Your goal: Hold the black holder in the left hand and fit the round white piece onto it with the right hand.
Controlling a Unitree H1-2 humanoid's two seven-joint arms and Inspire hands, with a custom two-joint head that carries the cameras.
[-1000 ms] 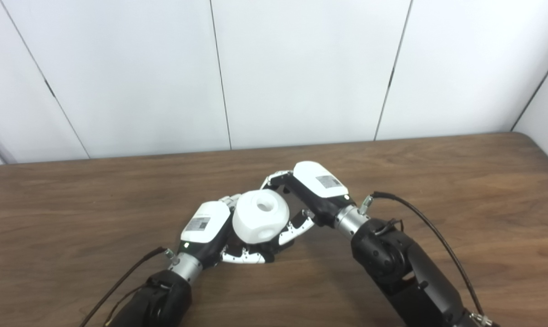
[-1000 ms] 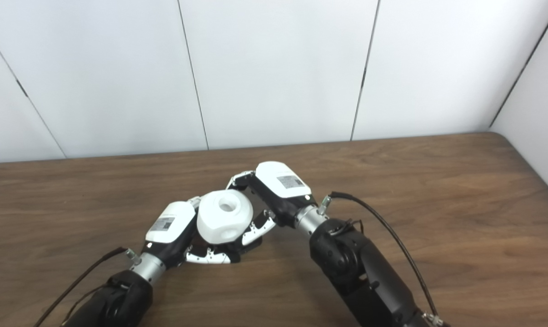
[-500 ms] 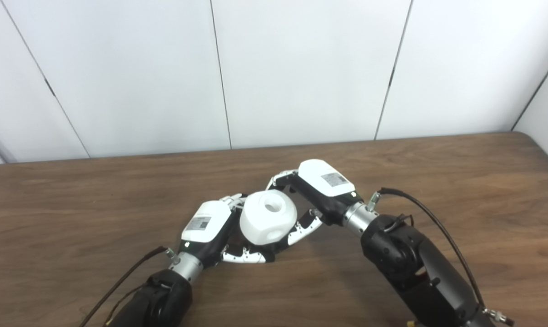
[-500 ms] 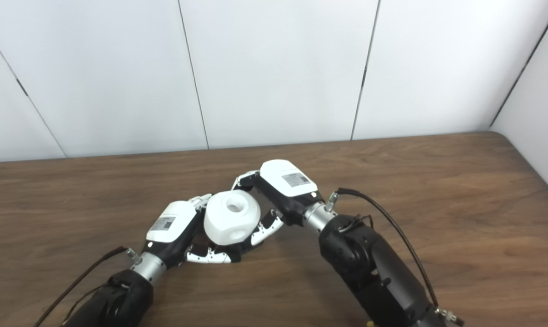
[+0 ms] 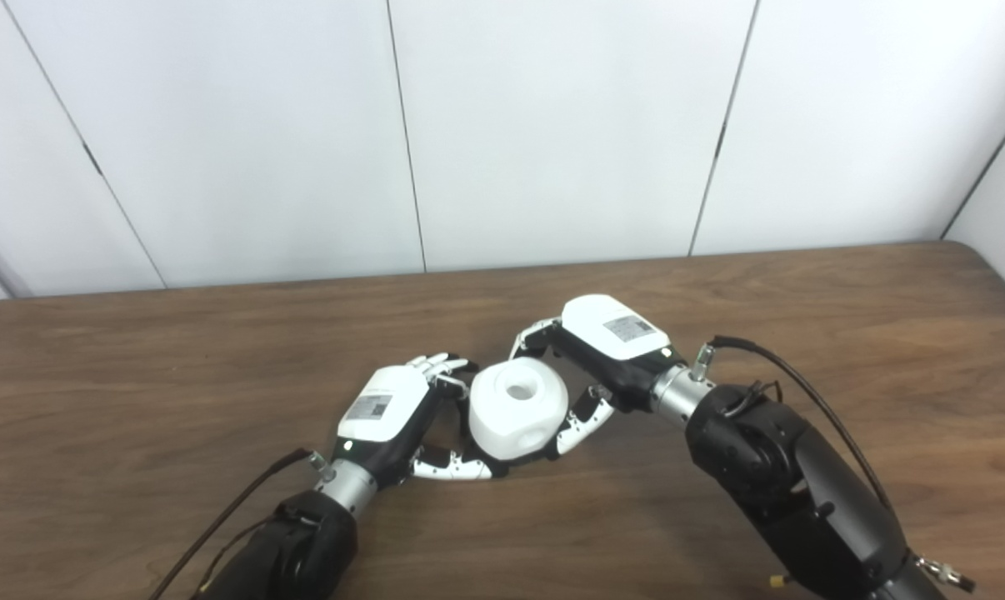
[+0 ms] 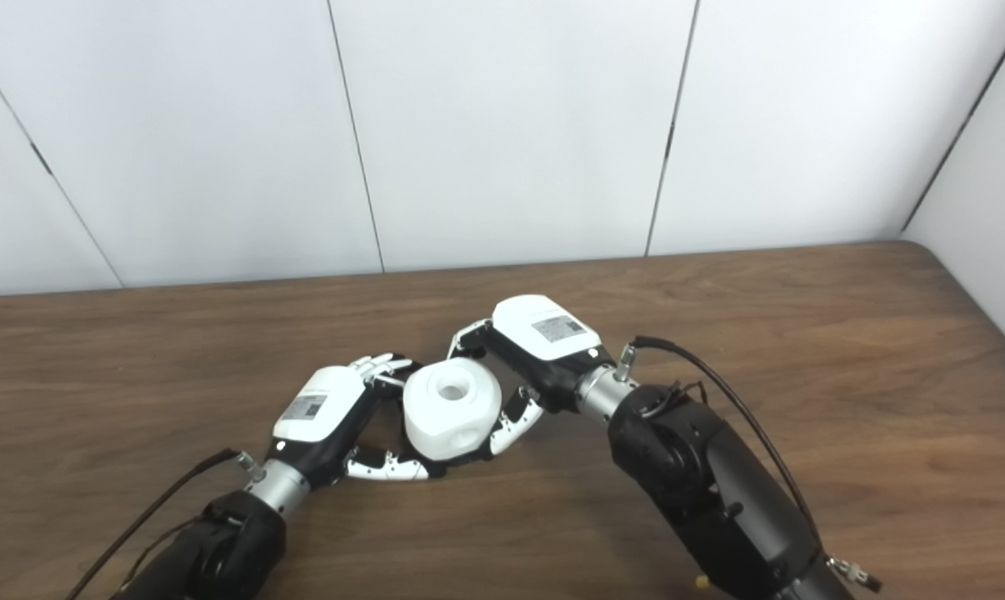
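Note:
The round white piece, with a hole in its top and another in its side, sits low over the table between my two hands. My right hand is shut on it, fingers behind it and thumb at its right front. My left hand lies just left of it with fingers spread and a gap to the piece. Its thumb reaches toward the piece's lower left edge. The black holder is hidden. Only a dark sliver shows under the piece.
The brown wooden table runs to a white panelled wall at the back. Its right edge and rounded back corner are far off to the right. Black cables trail from both wrists, one arching beside the right forearm.
The right hand has carried the white piece to the right and down toward the table. The left hand's fingers have opened away from it, and a gap now shows between them.

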